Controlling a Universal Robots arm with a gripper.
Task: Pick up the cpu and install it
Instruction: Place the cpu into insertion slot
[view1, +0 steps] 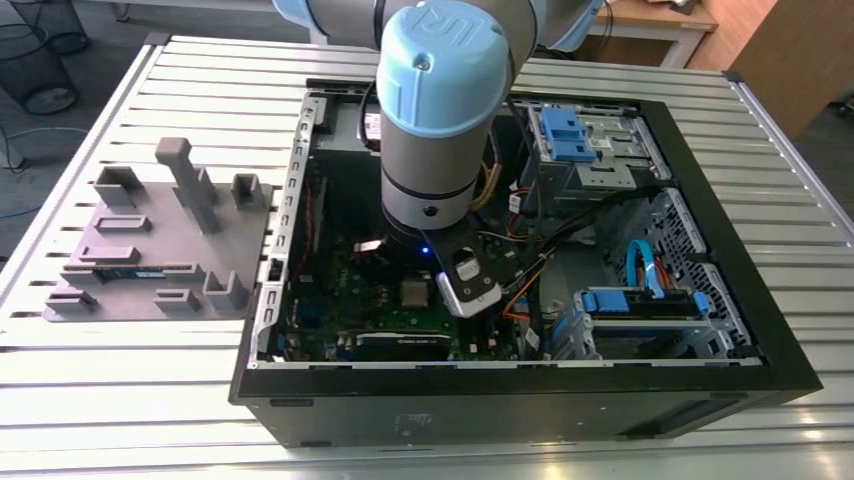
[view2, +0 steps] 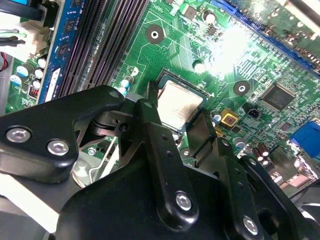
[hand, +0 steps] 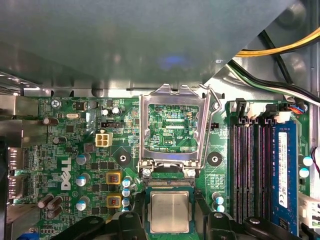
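Observation:
The cpu (hand: 170, 211), a small silver square with a thin tan rim, lies in the socket on the green motherboard (hand: 75, 165). My gripper (hand: 170, 220) straddles it, one black finger at each side edge, and looks shut on it. In the second wrist view the cpu (view2: 177, 102) sits between the two black fingers (view2: 150, 117), which touch its edges. The metal socket frame (hand: 173, 100) stands flipped open just past the socket. In the exterior view the arm reaches down into the open computer case (view1: 521, 400), with the gripper (view1: 447, 295) low over the board.
Black memory slots (hand: 247, 170) and a blue one (hand: 282, 165) run beside the socket. Yellow and black cables (hand: 280, 50) hang near the case wall. A grey fixture plate (view1: 147, 245) holding a memory stick (view1: 131, 271) lies at the exterior view's left. Blue drive bays (view1: 581, 135) fill the case's other side.

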